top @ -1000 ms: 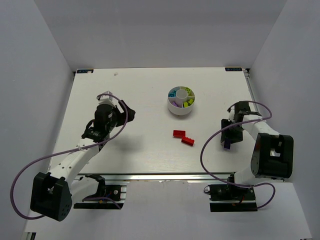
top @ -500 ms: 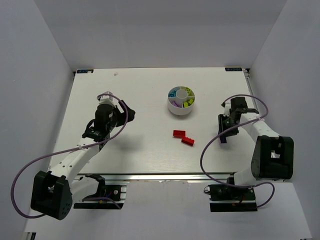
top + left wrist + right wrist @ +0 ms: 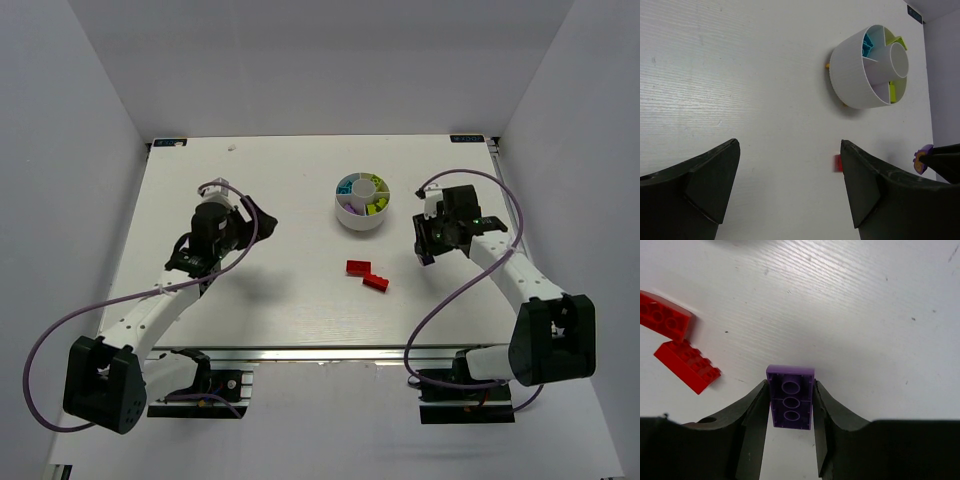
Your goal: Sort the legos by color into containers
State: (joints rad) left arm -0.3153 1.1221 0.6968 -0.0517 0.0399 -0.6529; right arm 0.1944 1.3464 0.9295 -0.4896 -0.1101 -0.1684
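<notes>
Right, carry step. The right hand (image 3: pixel 428 247) is clenched on a purple brick (image 3: pixel 790 399), pinched across its short sides and apparently off the bench (image 3: pixel 260 170). The white divided dish (image 3: pixel 360 223) sits near, to that hand's left and a bit farther out. Next move calls for swinging over the purple wedge (can't pick it out reliably) and releasing low, so the brick doesn't hop into the cyan or lime neighbours. Two red bricks (image 3: pixel 685 366) are unsorted on the bench. The left hand (image 3: pixel 789 165) is released and empty, well apart from the dish.
</notes>
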